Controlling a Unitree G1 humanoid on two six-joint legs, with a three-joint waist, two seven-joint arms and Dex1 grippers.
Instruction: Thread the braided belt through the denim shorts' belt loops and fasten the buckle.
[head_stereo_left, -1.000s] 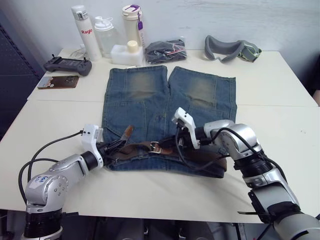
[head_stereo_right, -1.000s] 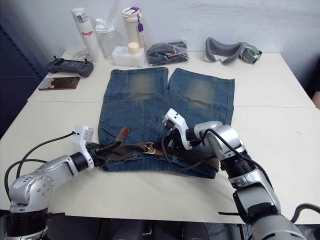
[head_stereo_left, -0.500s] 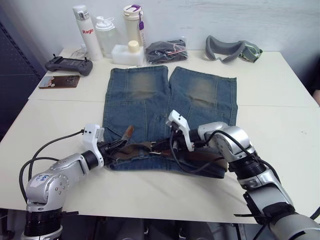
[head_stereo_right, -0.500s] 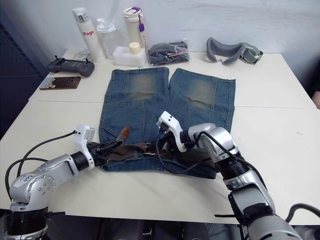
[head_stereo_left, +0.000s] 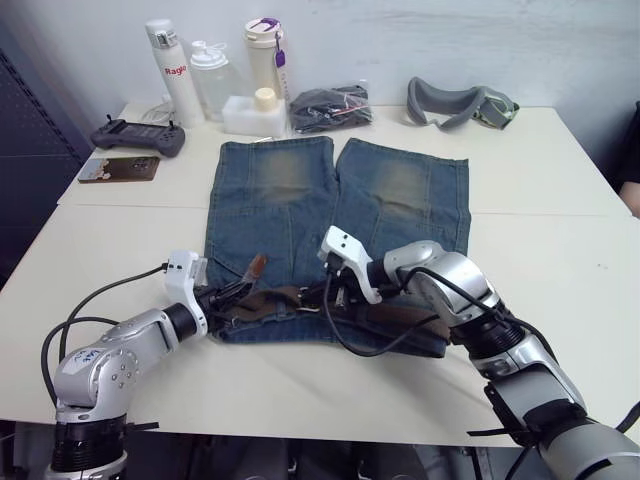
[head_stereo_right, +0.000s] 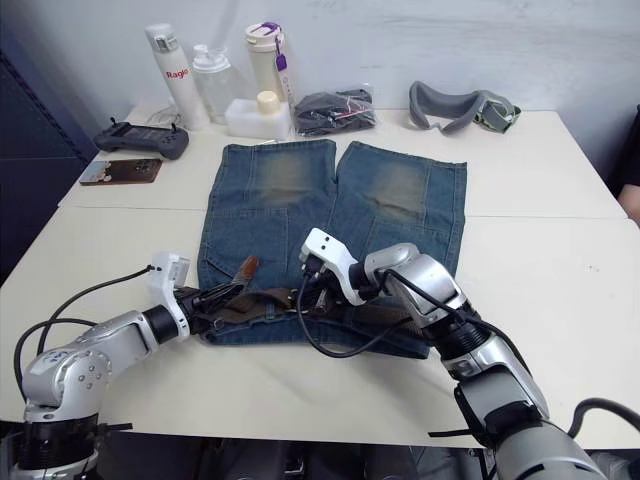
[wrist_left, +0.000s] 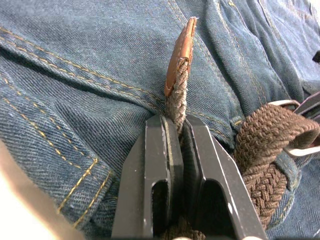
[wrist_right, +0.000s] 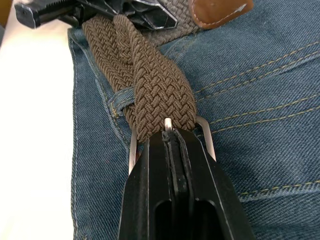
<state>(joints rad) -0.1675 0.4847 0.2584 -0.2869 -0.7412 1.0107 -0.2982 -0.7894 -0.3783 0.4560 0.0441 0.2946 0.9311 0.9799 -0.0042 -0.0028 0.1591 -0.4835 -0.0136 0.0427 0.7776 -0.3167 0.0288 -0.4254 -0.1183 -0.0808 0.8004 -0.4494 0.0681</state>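
Both grippers are clamped on the braided belt at the denim shorts' waistband, lower centre of frame, left gripper on its tip, right gripper at the buckle; fastening seems underway, needing the prong seated.

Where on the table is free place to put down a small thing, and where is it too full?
Free: bare table right of the denim shorts, and the near-left corner. Crowded: far edge with bottles, bag, goggles; the waistband, where both claws grip the braided belt.
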